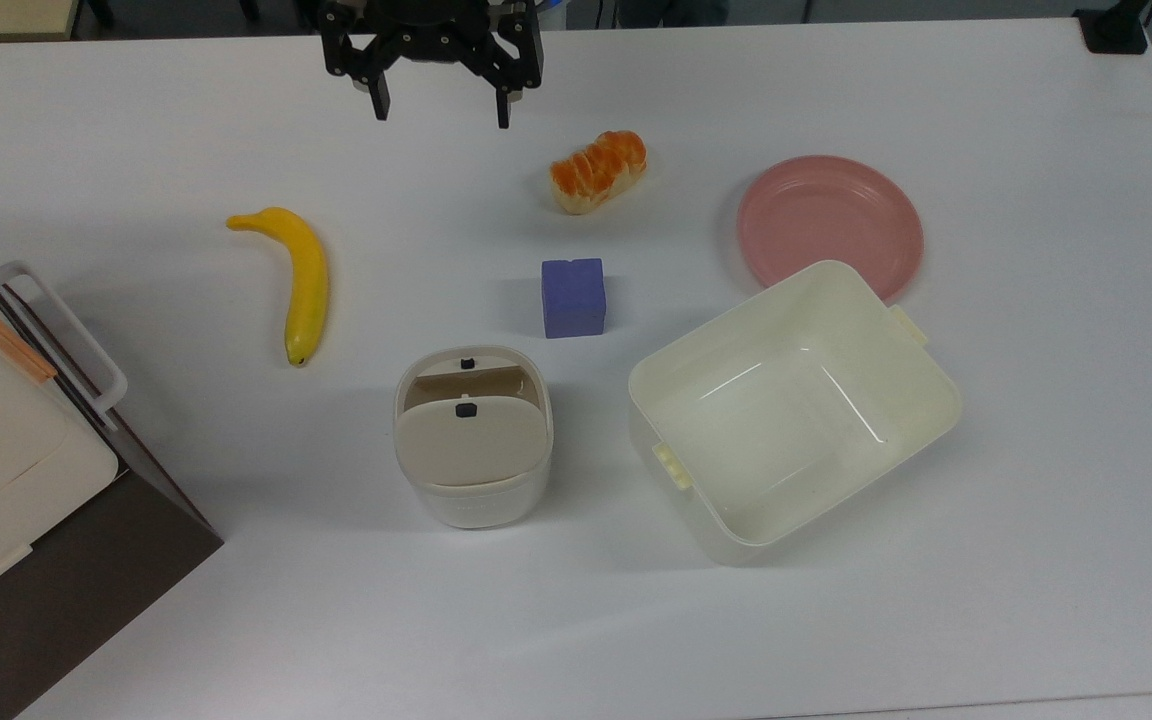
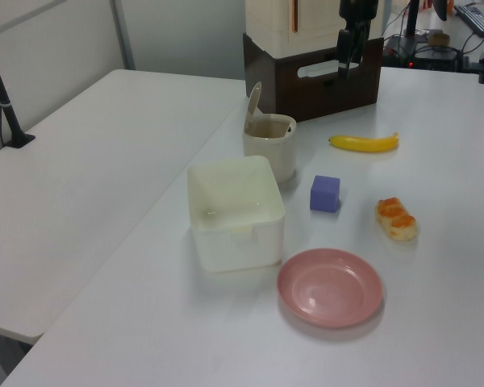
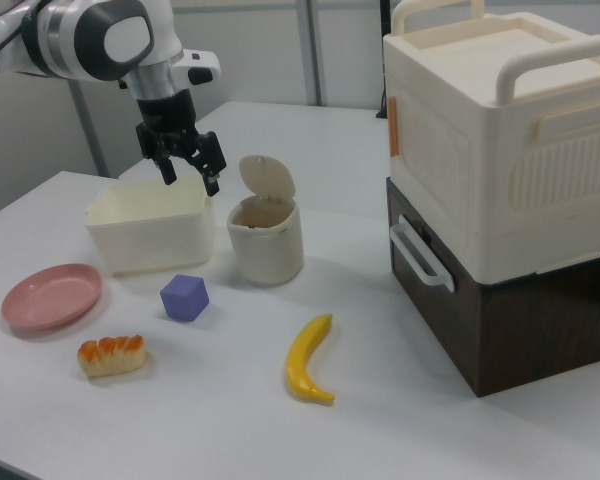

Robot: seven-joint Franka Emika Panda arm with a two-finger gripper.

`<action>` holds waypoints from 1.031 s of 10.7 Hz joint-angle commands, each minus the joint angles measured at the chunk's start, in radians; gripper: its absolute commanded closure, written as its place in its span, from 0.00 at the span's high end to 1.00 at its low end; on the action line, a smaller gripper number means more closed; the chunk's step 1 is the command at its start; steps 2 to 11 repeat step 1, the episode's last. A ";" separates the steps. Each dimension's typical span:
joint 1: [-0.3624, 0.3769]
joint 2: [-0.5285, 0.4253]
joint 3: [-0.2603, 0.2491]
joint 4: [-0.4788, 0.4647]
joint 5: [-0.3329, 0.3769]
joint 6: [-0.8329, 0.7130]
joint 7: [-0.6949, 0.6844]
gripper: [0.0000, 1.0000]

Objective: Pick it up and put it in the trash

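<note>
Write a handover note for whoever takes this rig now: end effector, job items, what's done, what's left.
End effector: open, holding nothing, near the top view's upper edge, well away from the trash bin.
Trash bin: between the banana and the cream tub, one flap lid standing up.
Done: cannot confirm; the bin's inside is hidden, so the paper wad may already be in it.
Left: check the bin for the wad.

glossy plastic cream tub [image 1: 794, 410] and pink plate [image 1: 829, 222], matt white table [image 1: 1036, 400], matt black hand [image 1: 440, 105].
</note>
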 commanded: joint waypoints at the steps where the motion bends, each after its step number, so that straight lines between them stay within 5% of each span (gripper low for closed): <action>1: -0.016 -0.012 0.021 -0.022 0.019 -0.006 0.038 1.00; 11: -0.016 -0.012 0.021 -0.022 0.019 -0.006 0.038 1.00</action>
